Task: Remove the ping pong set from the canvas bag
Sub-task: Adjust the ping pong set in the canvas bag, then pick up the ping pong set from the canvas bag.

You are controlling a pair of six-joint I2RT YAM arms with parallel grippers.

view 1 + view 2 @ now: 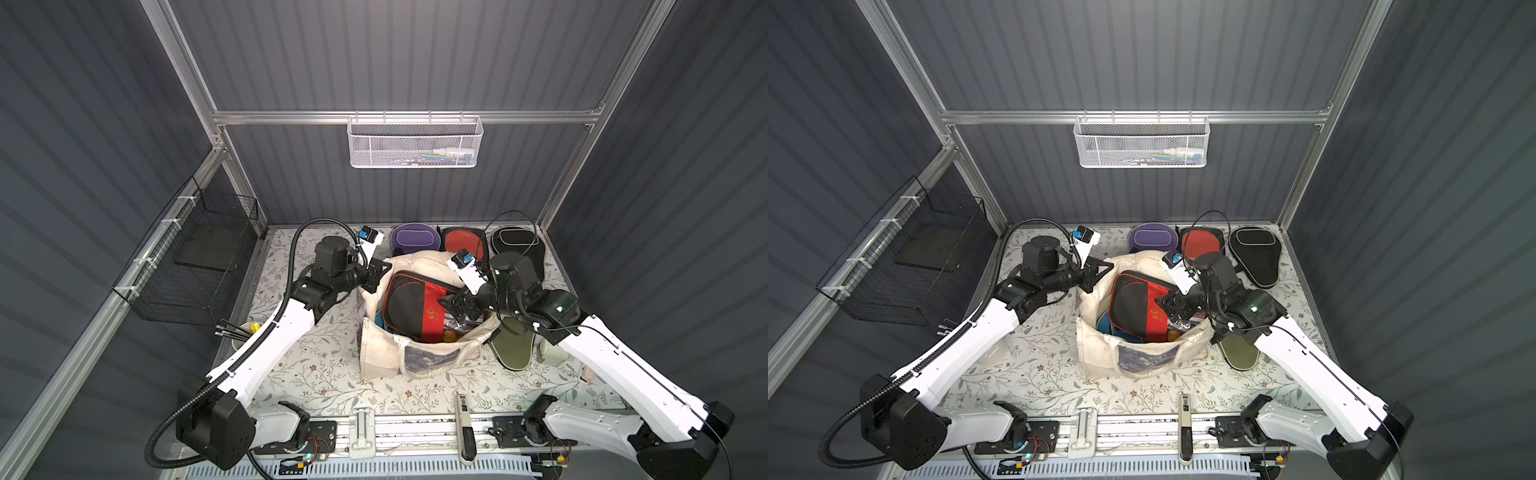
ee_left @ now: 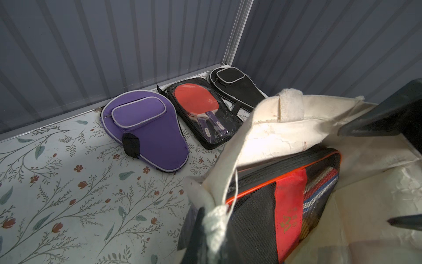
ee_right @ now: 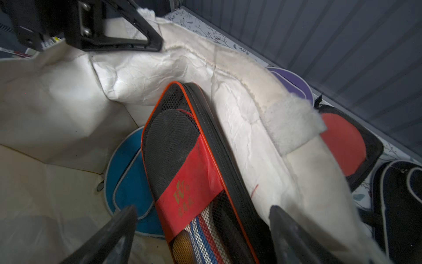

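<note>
Inside the canvas bag, mesh pack leans lengthwise, far end against the bag's back wall; right gripper spread wide around its near end, left gripper clamped on the bag's rim.

Cream canvas bag stands open, holding a leaning black-and-red mesh pack and a blue paddle case. From the bag, at twelve o'clock lie a purple case, a clear pack of red paddles and a black case. An olive case lies at three.
</note>
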